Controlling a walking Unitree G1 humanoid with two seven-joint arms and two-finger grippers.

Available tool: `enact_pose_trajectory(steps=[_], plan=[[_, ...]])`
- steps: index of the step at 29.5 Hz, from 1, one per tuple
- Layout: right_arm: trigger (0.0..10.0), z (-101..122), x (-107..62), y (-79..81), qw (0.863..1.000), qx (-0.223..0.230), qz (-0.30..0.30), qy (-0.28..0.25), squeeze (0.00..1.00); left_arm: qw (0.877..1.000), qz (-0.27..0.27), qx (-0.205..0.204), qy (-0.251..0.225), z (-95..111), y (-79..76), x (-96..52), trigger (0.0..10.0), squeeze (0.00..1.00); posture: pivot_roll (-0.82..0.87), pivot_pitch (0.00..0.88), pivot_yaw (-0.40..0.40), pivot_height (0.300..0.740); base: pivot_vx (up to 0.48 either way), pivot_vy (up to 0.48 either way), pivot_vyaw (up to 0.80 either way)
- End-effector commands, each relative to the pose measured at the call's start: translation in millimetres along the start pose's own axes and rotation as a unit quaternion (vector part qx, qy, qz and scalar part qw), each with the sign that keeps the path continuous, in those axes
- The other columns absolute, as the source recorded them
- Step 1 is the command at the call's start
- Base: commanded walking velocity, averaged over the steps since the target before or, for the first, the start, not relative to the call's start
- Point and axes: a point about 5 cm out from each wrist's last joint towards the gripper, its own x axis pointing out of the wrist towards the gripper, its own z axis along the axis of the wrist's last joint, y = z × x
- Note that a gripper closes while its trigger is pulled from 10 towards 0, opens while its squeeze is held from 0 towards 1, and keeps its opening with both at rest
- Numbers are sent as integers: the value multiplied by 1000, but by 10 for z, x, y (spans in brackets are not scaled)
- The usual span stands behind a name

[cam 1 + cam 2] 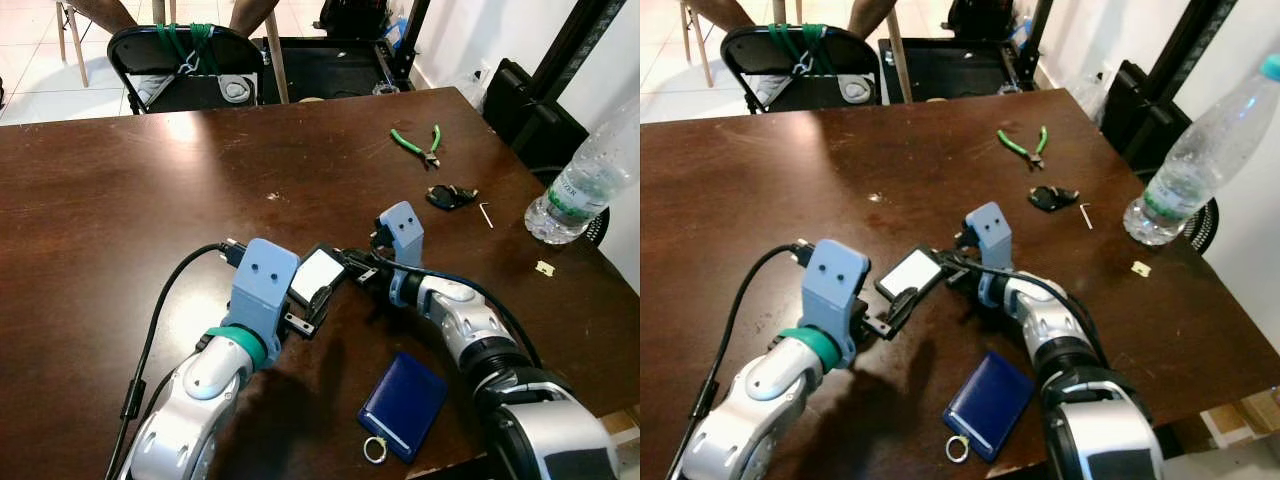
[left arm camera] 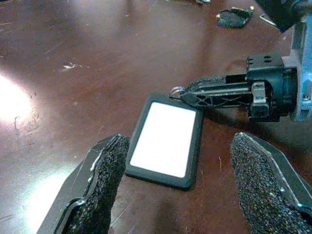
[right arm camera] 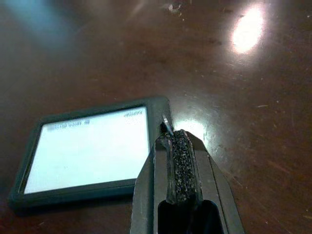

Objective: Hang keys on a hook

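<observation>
Bright daylight; glare patches on glossy table [image 1: 120, 200]; wrist views soft, slightly blurred.

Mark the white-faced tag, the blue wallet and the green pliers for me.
white-faced tag [image 2: 165, 138], left wrist view, middle of its white face.
blue wallet [image 1: 403, 404], left eye view, centre of its cover.
green pliers [image 1: 418, 143], left eye view, on the handles.

Both arms are silver with rounded shells and black joints. Each wrist carries a light blue camera housing with two small screw holes. The left arm has a green ring and a black cable. The left end effector [image 2: 180, 190] has rough black foam pads [image 2: 105, 180].
</observation>
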Motion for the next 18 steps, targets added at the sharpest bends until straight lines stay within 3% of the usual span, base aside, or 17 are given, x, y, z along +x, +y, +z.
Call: enact_pose_trajectory(steps=[1,3,5,6,7,9,10,12,18], plan=[[0,37,2,0,1000,13,2,-16,0,1000,-2,2,17,-68,-7,-6,10000,0,-79,157,24,740,0,0,0],[0,290,30,10,997,16,3,-79,0,1000,-2,2,15,-55,-5,-7,10000,0,-83,160,27,740,0,0,0],[0,290,30,10,997,16,3,-79,0,1000,-2,2,15,-55,-5,-7,10000,0,-83,160,27,740,0,0,0],[0,394,34,13,994,17,2,-105,0,1000,-1,2,14,-46,-5,-6,10000,0,-83,160,27,740,0,0,0],[10000,570,26,8,988,22,-16,-154,0,1000,1,0,3,10,-2,5,10000,0,-86,161,28,740,0,0,0],[10000,794,-22,-3,973,32,-50,-223,0,1000,12,2,-20,130,25,26,10000,0,-88,160,30,740,0,0,0],[10000,794,-22,-3,973,32,-50,-223,0,1000,12,2,-20,130,25,26,10000,0,-88,160,30,740,0,0,0],[10000,921,-115,-26,957,36,-96,-271,0,998,32,22,-52,296,97,47,10000,0,-91,152,34,740,0,0,0],[10000,943,-198,-17,943,25,-144,-299,0,994,59,41,-81,449,205,62,10000,0,-106,133,40,740,0,0,0]])
